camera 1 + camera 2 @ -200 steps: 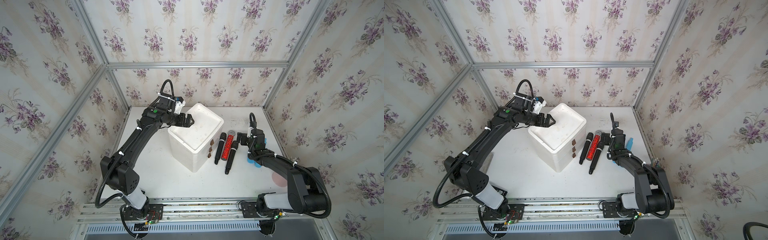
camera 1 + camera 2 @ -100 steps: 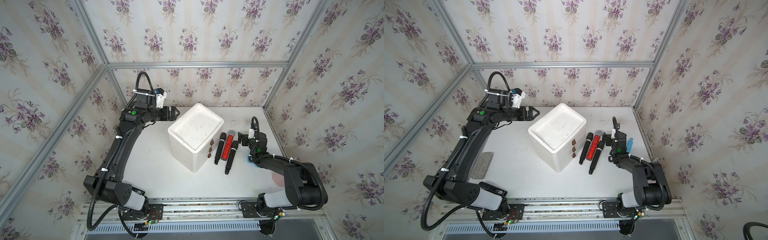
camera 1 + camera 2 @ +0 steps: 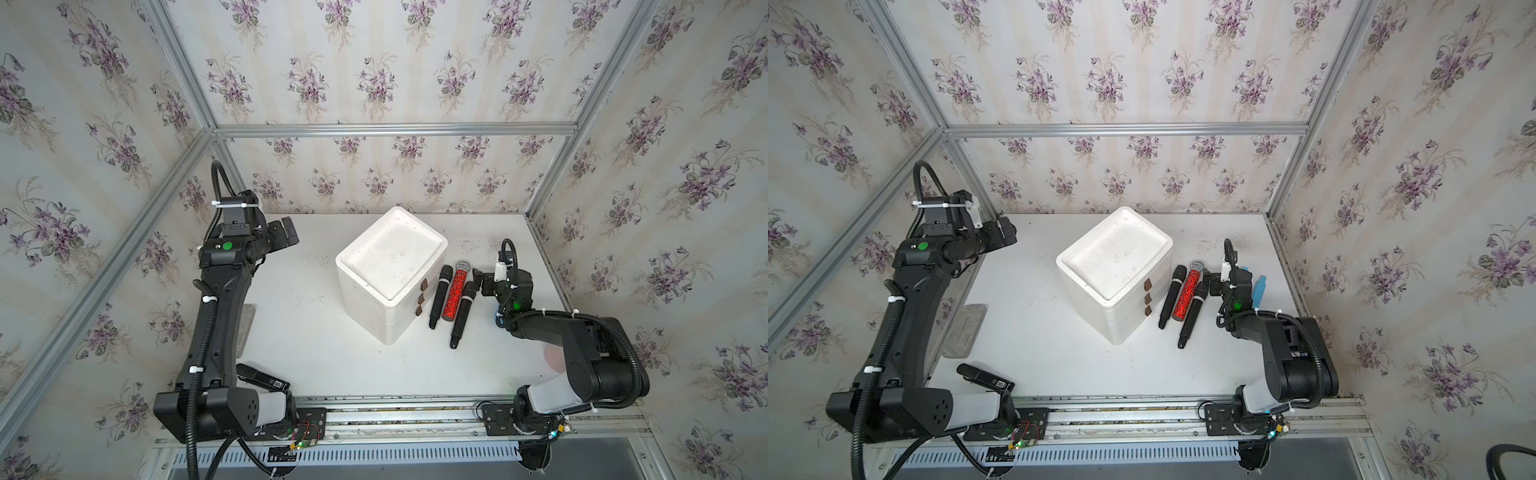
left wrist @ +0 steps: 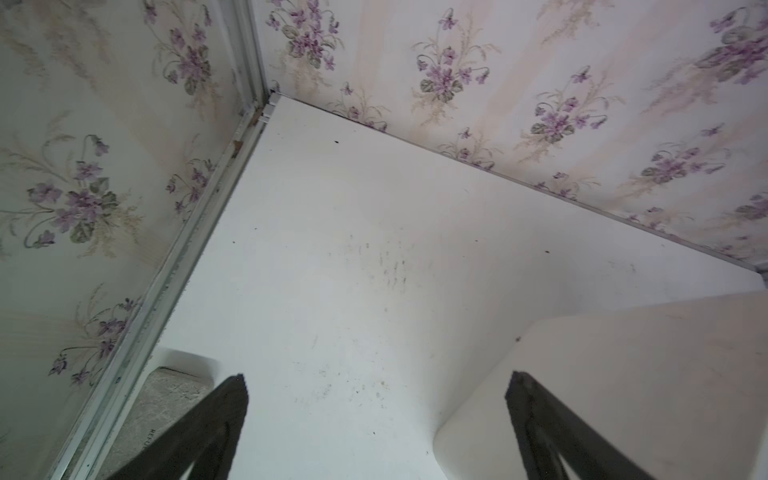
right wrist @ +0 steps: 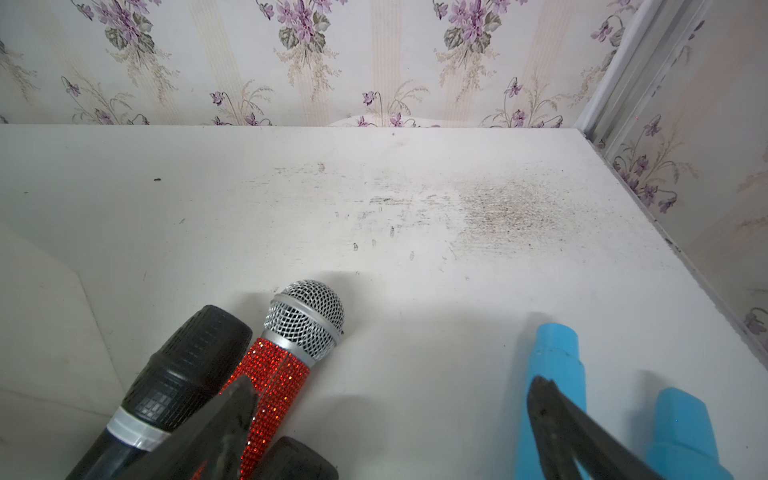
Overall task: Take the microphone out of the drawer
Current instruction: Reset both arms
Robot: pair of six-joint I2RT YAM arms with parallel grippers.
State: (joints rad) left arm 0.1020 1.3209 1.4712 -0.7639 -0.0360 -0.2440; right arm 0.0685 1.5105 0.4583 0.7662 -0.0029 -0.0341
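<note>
1. Starting at the near edge of the table [image 3: 340, 365]: no task item lies here. A small black device [image 3: 262, 378] rests beside the left arm's base.
2. Mid-table, right side: three microphones lie flat on the table, side by side, just in front of the drawer fronts. Going outward from the unit, they are a black microphone [image 3: 439, 297], a red glitter microphone [image 3: 455, 291] with a silver mesh head, and a second black microphone [image 3: 462, 313]. All three are outside the drawers.
3. Right gripper [image 3: 478, 279]: the jaws are spread wide and hold nothing. The gripper sits low at the head of the second black microphone. In the right wrist view that head lies between the open fingers, but contact cannot be confirmed. Two blue objects [image 5: 557, 361] lie just beside it, on the side away from the microphones.
4. Drawer unit [image 3: 390, 253]: it has three drawers, each with a brown handle [image 3: 424, 284]. All three fronts appear flush with the body, so they are judged shut. The interiors are hidden.
5. Far left: the left gripper [image 3: 291, 232] hovers above bare table near the back corner. Its jaws are released and empty, and it is well apart from the unit and the microphones.
6. Status judgement: removal appears complete. At most, the left arm has yet to finish retracting. Whether any microphone is inside a drawer cannot be told.
</note>
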